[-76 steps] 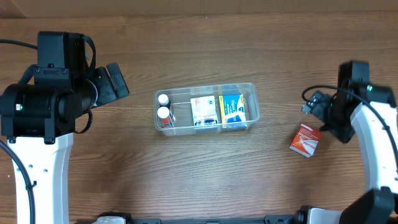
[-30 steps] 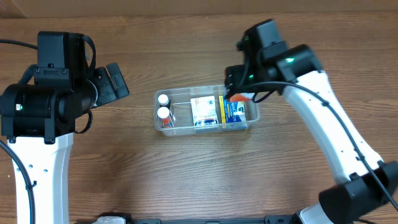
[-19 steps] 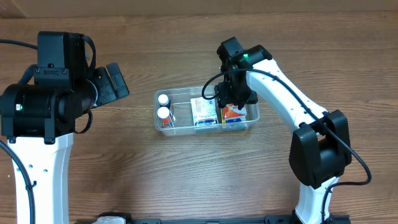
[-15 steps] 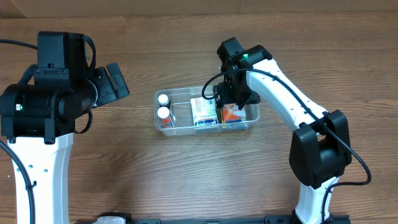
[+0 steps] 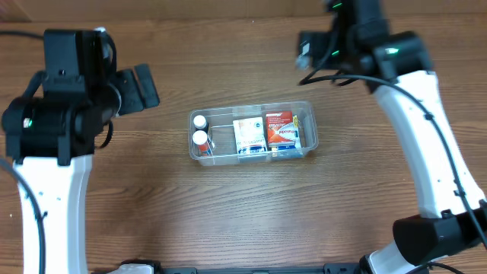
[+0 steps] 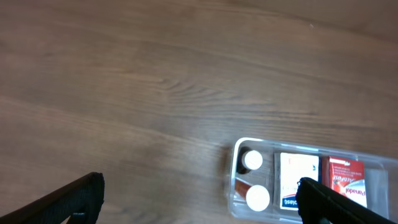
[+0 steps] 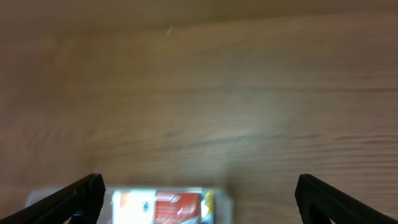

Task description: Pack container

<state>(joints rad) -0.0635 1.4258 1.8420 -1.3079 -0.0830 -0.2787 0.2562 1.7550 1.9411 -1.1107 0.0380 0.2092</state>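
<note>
The clear plastic container (image 5: 307,110) sits at the table's middle. It holds two white-capped bottles (image 5: 200,130) at its left end, a white box (image 5: 249,135) in the middle and a red box (image 5: 279,128) lying on a blue and yellow box at its right end. It also shows in the left wrist view (image 6: 235,186). The red box shows blurred in the right wrist view (image 7: 163,206). My right gripper (image 7: 198,202) is open and empty, high above the table behind the container. My left gripper (image 6: 199,202) is open and empty, at the far left.
Bare wooden table lies all around the container. The left arm's body (image 5: 61,122) stands over the left side and the right arm (image 5: 426,129) reaches along the right side.
The right gripper carried the red box from the table's right side into the container, let go of it on the blue box, then rose and pulled back. The left arm has just begun to move.
</note>
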